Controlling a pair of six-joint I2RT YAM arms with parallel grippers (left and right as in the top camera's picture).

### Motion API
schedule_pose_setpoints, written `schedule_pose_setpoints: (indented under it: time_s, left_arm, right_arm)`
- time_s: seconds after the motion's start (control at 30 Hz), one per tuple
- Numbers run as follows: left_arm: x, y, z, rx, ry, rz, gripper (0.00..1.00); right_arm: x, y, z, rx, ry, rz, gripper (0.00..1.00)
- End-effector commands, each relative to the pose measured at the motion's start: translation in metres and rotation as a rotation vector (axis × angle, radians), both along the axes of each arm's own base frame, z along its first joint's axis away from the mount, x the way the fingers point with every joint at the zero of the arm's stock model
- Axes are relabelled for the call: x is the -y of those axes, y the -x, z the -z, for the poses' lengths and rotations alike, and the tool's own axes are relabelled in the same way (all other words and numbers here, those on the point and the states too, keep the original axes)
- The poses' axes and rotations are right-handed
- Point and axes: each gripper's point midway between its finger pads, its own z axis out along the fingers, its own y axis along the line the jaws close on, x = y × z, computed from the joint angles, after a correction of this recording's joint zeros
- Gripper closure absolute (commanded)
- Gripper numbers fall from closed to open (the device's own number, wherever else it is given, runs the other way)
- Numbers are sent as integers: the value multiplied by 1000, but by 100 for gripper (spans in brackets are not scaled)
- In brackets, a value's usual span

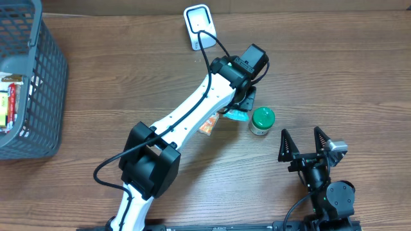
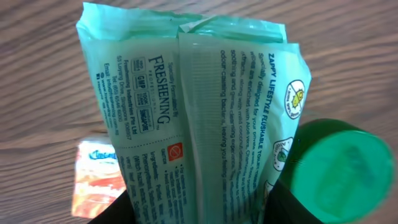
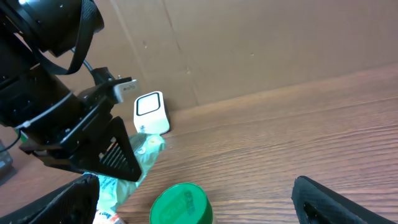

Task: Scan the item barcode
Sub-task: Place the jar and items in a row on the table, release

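Note:
My left gripper [image 1: 240, 108] is shut on a pale green wipes packet [image 2: 199, 112], whose printed back faces the wrist camera between the black fingers [image 2: 121, 211]. No barcode shows on that face. The packet [image 1: 236, 115] sits low over the table's middle, next to a green-lidded jar [image 1: 262, 119]. The white scanner [image 1: 200, 25] stands at the table's far edge, well beyond the packet. My right gripper [image 1: 302, 142] is open and holds nothing, near the front right; the jar's lid [image 3: 180, 204] lies ahead of its fingers.
An orange sachet [image 1: 209, 124] lies on the table just left of the packet, under the left arm. A grey basket [image 1: 38, 96] holding packaged goods stands at the far left. A cardboard wall [image 3: 261, 43] rises behind the scanner [image 3: 151, 112].

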Motion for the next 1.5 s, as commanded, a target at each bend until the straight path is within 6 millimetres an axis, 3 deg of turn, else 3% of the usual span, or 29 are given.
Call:
schedule_pose_setpoints:
  time_s: [0.0, 0.3, 0.4, 0.53, 0.73, 0.83, 1.13, 1.37, 1.47]
  left_arm:
    - [-9, 2, -7, 49, -40, -45, 63]
    - [10, 31, 40, -42, 23, -16, 60]
    - [9, 31, 41, -39, 17, -13, 50]
    - [1, 19, 36, -32, 23, -29, 43]
    - [-26, -1, 15, -34, 7, -62, 43]
    - [-57, -13, 7, -48, -33, -101, 43]
    - [-141, -22, 18, -93, -214, -230, 43]
    - [-152, -13, 50, -124, -246, -238, 44]
    - [-151, 0, 68, -167, -236, -228, 45]
  right_arm:
    - [3, 0, 2, 2, 3, 13, 0]
    - [3, 0, 2, 2, 3, 13, 0]
    - [3, 0, 2, 2, 3, 13, 0]
    - [3, 0, 2, 2, 3, 13, 0]
    - [3, 0, 2, 2, 3, 13, 0]
    - [3, 0, 2, 2, 3, 13, 0]
    - [3, 0, 2, 2, 3, 13, 0]
    - [3, 0, 2, 2, 3, 13, 0]
    - [3, 0, 2, 2, 3, 13, 0]
